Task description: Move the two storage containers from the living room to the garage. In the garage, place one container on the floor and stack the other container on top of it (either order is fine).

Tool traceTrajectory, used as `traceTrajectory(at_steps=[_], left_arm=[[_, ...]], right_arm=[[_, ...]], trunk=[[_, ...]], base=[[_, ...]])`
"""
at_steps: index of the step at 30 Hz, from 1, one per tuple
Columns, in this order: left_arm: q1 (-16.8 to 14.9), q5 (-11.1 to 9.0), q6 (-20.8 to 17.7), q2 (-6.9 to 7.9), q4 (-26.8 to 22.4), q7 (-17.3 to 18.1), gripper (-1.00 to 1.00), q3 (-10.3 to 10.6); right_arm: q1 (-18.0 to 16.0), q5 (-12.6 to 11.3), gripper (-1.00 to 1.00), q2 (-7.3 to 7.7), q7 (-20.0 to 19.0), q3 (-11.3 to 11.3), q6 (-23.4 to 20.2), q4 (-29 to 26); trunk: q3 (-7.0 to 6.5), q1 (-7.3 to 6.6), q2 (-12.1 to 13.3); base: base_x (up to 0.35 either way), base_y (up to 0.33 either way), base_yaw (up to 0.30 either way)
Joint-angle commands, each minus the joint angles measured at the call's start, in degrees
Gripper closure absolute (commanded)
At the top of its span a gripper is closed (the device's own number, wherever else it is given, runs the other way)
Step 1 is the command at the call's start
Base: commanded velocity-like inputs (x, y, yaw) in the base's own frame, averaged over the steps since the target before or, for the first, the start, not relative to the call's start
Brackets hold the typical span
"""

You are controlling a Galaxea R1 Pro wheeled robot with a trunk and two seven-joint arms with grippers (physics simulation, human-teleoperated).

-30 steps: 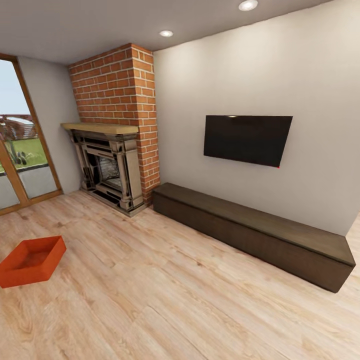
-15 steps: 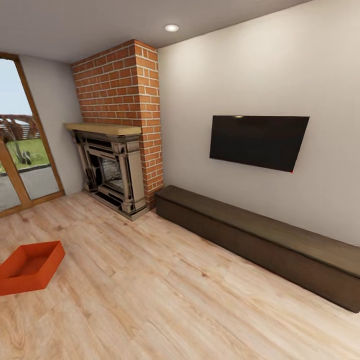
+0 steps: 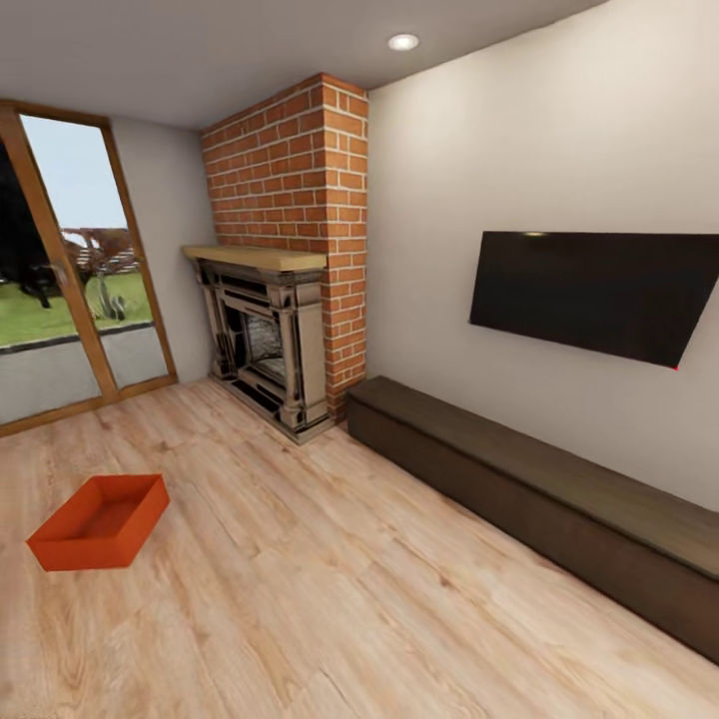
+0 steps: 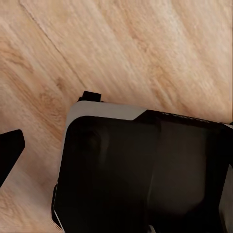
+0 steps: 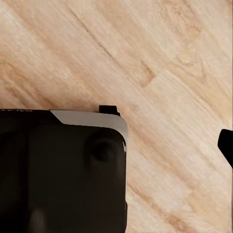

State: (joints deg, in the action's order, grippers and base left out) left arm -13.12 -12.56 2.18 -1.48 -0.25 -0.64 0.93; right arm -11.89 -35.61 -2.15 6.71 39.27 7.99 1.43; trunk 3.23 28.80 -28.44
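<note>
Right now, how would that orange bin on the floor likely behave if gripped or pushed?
The bin looks like rigid plastic with plain walls, so probably stiff. It's open and empty, so likely light. Low, flat-bottomed on smooth planks, it should slide, not tip.

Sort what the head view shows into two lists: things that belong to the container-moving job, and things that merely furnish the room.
Job:
storage container, lying on the wood plank floor

Furnishings:
brick fireplace
wall television
low dark bench
glass doors

1 container on plank floor
</note>
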Motion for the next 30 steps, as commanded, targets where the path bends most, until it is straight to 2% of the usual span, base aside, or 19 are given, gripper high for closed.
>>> traceTrajectory(at_steps=[1, 26, 30], left_arm=[[-0.07, -0.36, 0.20, -0.02, 0.07, -0.07, -1.00, 0.12], [-0.07, -0.36, 0.20, -0.02, 0.07, -0.07, -1.00, 0.12], [-0.07, -0.36, 0.20, -0.02, 0.07, -0.07, -1.00, 0.12]], right_arm=[[-0.06, -0.42, -1.00, -0.05, 0.06, 0.45, 0.27, 0.15], [-0.06, -0.42, -1.00, 0.00, 0.06, 0.45, 0.27, 0.15], [-0.06, -0.43, -1.00, 0.04, 0.06, 0.45, 0.27, 0.15]], trunk=[[0.11, 0.06, -0.10], [0.11, 0.06, -0.10], [0.11, 0.06, -0.10]], base=[[0.324, 0.000, 0.270], [0.324, 0.000, 0.269], [0.324, 0.000, 0.081]])
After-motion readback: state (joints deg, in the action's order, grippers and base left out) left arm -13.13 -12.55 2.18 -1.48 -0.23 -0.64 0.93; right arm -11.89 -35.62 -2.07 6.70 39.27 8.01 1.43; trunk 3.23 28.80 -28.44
